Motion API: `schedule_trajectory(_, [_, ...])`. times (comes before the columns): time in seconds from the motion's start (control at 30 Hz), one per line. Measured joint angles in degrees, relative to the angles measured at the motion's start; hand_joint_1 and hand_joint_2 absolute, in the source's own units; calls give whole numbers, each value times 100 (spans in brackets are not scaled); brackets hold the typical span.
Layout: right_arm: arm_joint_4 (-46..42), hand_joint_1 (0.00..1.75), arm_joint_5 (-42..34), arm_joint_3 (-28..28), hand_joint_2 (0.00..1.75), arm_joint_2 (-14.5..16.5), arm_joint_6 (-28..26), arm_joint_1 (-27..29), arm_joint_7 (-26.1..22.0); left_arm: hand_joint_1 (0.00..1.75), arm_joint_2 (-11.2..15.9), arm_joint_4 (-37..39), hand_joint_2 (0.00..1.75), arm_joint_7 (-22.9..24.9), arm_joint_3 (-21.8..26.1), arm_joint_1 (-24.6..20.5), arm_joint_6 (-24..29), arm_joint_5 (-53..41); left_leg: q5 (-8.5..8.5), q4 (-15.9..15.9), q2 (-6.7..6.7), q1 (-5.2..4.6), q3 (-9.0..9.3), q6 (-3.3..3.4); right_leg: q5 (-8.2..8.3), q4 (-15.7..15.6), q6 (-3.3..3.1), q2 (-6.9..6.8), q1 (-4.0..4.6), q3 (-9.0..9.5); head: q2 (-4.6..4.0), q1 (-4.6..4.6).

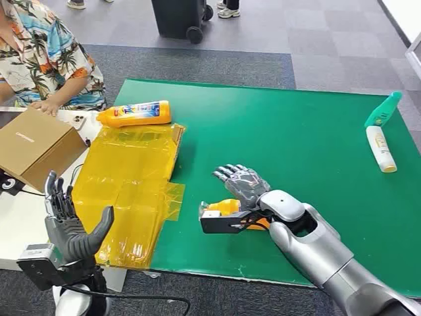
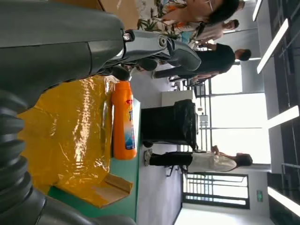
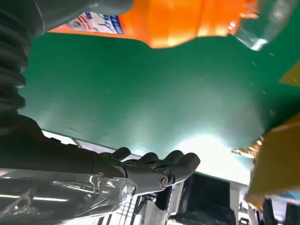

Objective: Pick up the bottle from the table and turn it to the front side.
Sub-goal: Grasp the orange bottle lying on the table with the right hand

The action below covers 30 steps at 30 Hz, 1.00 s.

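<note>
Head view puts the left hand (image 1: 70, 220) nearest, raised off the near-left corner of the table with its fingers upright and apart and the thumb out to the side; it holds nothing. Just beyond and to the right, the right hand (image 1: 243, 194) lies over an orange bottle (image 1: 224, 207) on the green mat (image 1: 298, 145). The fingers are stretched out and spread above the bottle, and the thumb runs along its near side. The right wrist view shows the orange body (image 3: 176, 21) against the thumb side and the fingers straight, well off it, so the bottle looks barely cradled rather than firmly gripped. Whether it has left the mat cannot be told.

Judged from this, the task is at its start: the reach is made, the grasp is loose at best, and the lift and the turn to the front are not yet done.

Farther left, crumpled yellow film (image 1: 129, 191) covers the mat's left part, and a second orange bottle (image 1: 135, 113) lies on its side at the film's far edge. A cardboard box (image 1: 35, 145) sits left of the film; its contents are hidden. A person (image 1: 45, 62) sits behind it, one hand on the box. At the far right lie a green bottle (image 1: 383, 109) and a white tube (image 1: 381, 149), near each other.
</note>
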Motion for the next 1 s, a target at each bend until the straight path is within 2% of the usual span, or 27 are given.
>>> schedule_trajectory(0.2, [143,0,-170,370,175,-319,575,-302,-2,0,-12,2,175,-44,102,6,4,43,1,0,0,-1,0,1,2,0,2,-1,-1,2,0,0])
schedule_trajectory(0.4, [245,0,-150,705,175,-598,761,-580,176,0,-3,7,175,-140,135,5,-173,180,1,1,0,-1,1,0,4,0,1,0,-1,2,-1,-1])
schedule_trajectory(0.67, [332,0,208,910,175,-688,668,-684,705,0,-9,7,175,-105,189,5,-214,87,2,1,0,0,1,-1,4,0,1,0,0,0,-1,0])
schedule_trajectory(1.0, [481,0,315,929,175,-739,884,-673,731,0,-40,7,175,-91,252,4,-222,80,2,1,0,-1,1,0,4,0,1,0,-1,0,-1,-1])
